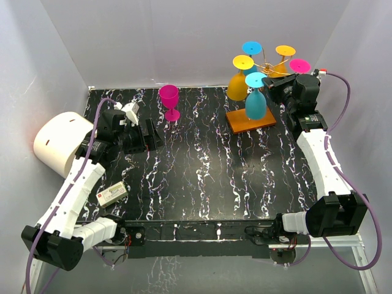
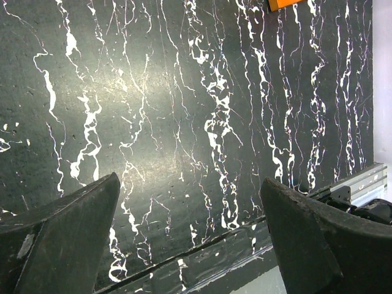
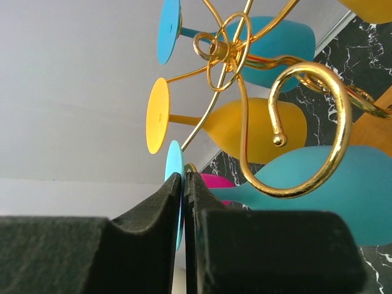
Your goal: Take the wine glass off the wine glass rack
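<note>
One blue wine glass (image 1: 255,103) (foot only) in the right pincer (image 3: 184,184)

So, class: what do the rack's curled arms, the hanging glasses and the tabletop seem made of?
Rack arms: probably polished gold metal wire, bright mirror glints. Hanging glasses: likely frosted plastic, matte solid colour. Tabletop: black marble-look surface, white veins, soft sheen.

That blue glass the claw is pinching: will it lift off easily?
Probably light: the blue glass looks like matte plastic. The right gripper pinches only its thin foot, so it may swivel. Its stem seems hooked in a curl of the rack, so it might snag.
</note>
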Motion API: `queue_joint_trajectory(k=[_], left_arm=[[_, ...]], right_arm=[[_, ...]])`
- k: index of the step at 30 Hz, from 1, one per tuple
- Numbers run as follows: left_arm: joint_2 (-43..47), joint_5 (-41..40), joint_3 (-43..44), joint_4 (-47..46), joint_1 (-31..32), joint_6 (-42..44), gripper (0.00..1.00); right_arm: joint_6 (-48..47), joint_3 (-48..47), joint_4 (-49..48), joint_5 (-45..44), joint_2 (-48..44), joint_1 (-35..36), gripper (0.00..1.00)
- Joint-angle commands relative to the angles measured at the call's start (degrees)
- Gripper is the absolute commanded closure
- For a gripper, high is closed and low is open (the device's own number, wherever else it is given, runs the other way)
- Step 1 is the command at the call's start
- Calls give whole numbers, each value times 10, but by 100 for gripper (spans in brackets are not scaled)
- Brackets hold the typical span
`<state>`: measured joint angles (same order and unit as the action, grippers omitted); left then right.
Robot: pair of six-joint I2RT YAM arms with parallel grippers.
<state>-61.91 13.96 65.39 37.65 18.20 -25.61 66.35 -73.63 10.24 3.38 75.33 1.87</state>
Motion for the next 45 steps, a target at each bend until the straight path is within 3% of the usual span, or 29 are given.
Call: queue_joint_trajectory(k=[1,30,45], left_arm=[[20,-2,12,9,2,1,1],[26,-5,12,15,2,-1,1],[32,-14,28,31,2,3,1]], right_arm=[[14,-34,-47,15,-15,-1,95],[28,-44,-99,78,11,1,99],[20,-59,-102,62,39,3,99]])
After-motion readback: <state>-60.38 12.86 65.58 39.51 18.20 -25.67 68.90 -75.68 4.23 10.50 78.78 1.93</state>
